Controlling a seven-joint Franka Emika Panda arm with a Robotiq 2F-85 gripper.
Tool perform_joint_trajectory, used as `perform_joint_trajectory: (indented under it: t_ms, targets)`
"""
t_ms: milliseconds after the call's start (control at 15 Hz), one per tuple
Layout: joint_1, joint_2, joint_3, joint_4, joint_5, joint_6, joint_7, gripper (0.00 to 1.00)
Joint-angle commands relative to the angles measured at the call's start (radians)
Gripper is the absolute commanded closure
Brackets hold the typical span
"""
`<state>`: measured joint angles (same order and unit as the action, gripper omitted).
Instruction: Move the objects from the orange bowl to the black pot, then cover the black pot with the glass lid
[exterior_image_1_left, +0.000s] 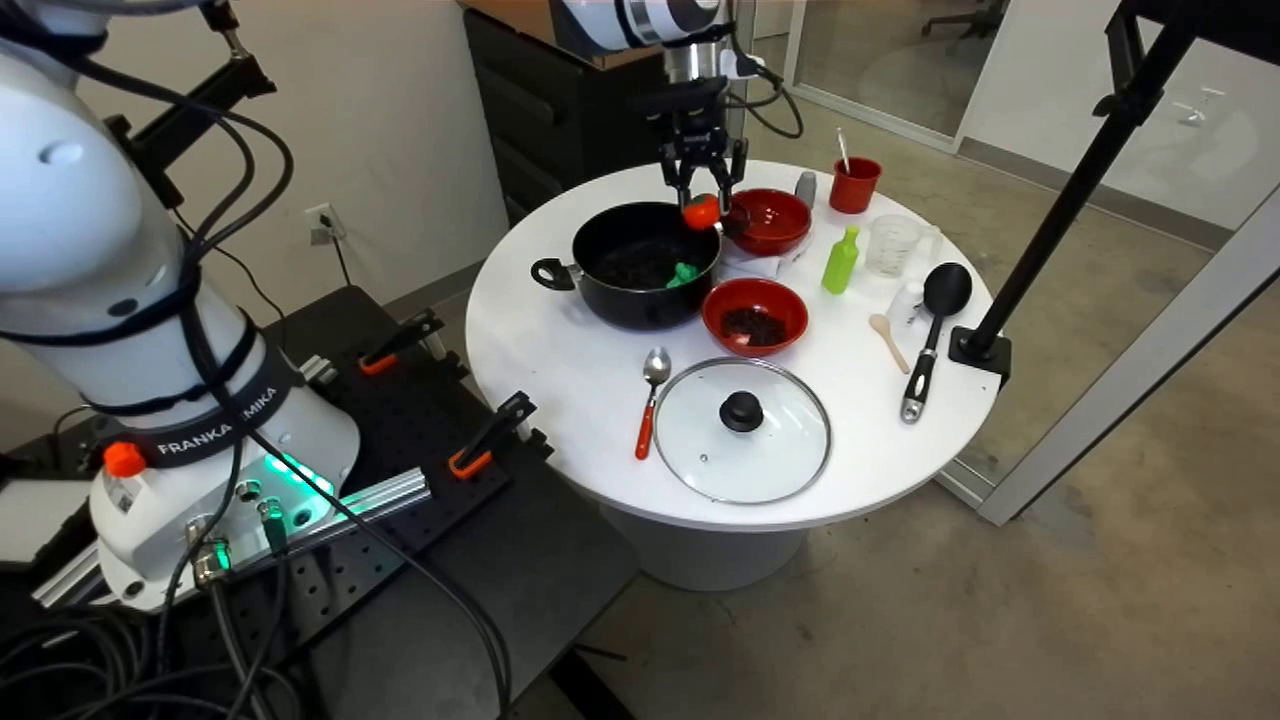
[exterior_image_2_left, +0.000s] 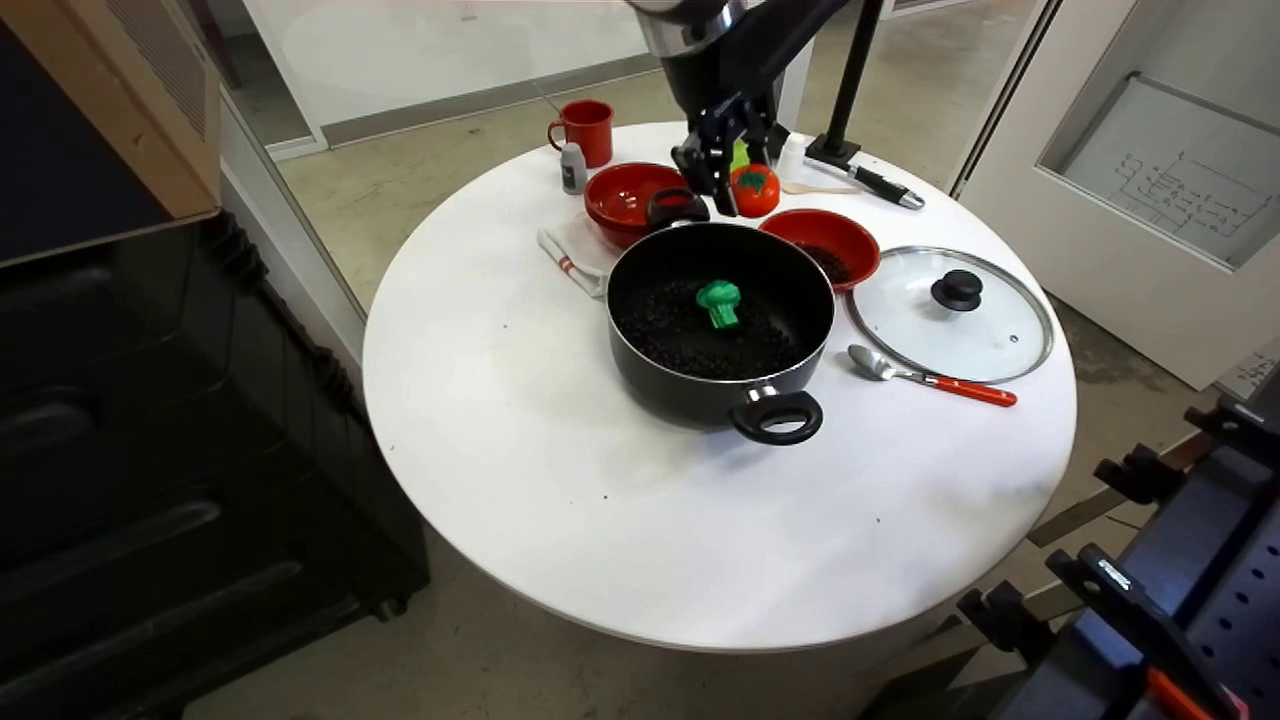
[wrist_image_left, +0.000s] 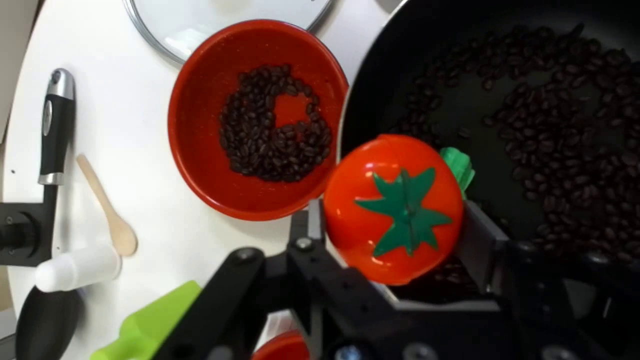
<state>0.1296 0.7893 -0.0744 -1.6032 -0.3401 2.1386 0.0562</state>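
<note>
Fingers (wrist_image_left: 480, 245) of my gripper (exterior_image_1_left: 706, 198) grasp a tomato (wrist_image_left: 395, 210) near the black pot (exterior_image_1_left: 635, 308), which I see at eleven o'clock on the white table (exterior_image_1_left: 565, 395) in an exterior view, glass lid (exterior_image_1_left: 742, 450) at six, cabinet (exterior_image_1_left: 545, 125) beyond eleven.

Arm (exterior_image_1_left: 90, 200) outstretched, pincer (exterior_image_1_left: 705, 200) pointing down, fingers (wrist_image_left: 482, 245) clamped partway apart

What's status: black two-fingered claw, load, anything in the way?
Claw shut on shiny red toy tomato. Held near round black pot, not yet inside. Nothing seen covering pot: round clear glass lid lies on white table.
</note>
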Motion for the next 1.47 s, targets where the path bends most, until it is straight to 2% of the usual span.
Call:
perform_joint_trajectory:
  t_ms: [0,200,467,1000,1067,1133,1267,1400]
  targets:
    - [0.098,0.035,-0.02,-0.018,-0.099,0.046,0.091,0.62]
    - [0.135,0.085,-0.013,0.006,-0.123,0.067,0.119,0.62]
    - [0.11,0.146,0.014,0.032,-0.079,0.102,0.07,0.62]
    - [0.097,0.32,-0.001,0.148,-0.077,0.081,0.024,0.62]
    - [0.099,0.331,-0.003,0.153,-0.078,0.081,0.024,0.12]
    - [0.101,0.342,-0.005,0.162,-0.08,0.079,0.023,0.11]
    - [0.104,0.351,-0.009,0.169,-0.083,0.08,0.019,0.01]
    - [0.104,0.353,-0.011,0.171,-0.085,0.083,0.011,0.0]
